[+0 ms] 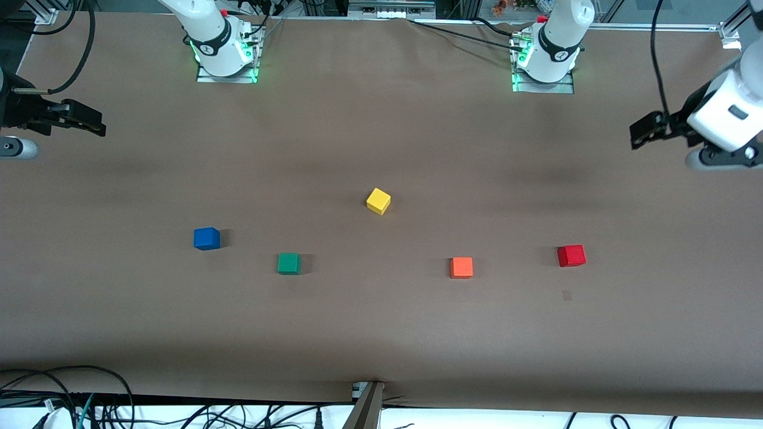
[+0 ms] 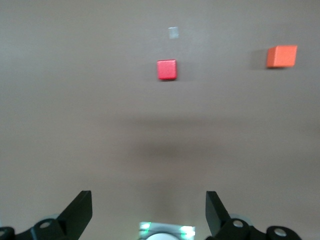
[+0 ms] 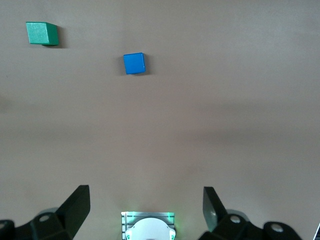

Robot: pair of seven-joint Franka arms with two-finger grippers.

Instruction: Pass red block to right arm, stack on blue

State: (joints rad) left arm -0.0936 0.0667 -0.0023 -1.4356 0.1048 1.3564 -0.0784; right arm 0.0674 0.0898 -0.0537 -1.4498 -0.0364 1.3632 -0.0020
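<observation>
Red block [image 1: 571,255] on table | blue [image 1: 206,238] apart | both grippers' fingers spread, empty

A yellow cube [image 1: 378,201] is set on the brown table [image 1: 381,333]. Nearer the front camera than it, a green cube [image 1: 288,263] is placed toward the right arm's end and an orange cube [image 1: 461,267] toward the left arm's end.

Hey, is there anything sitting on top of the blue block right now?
No. The blue block has a bare top face and stands alone on the brown table. The red block rests apart, toward the left arm's end. What lies under the blue block is the table.
</observation>
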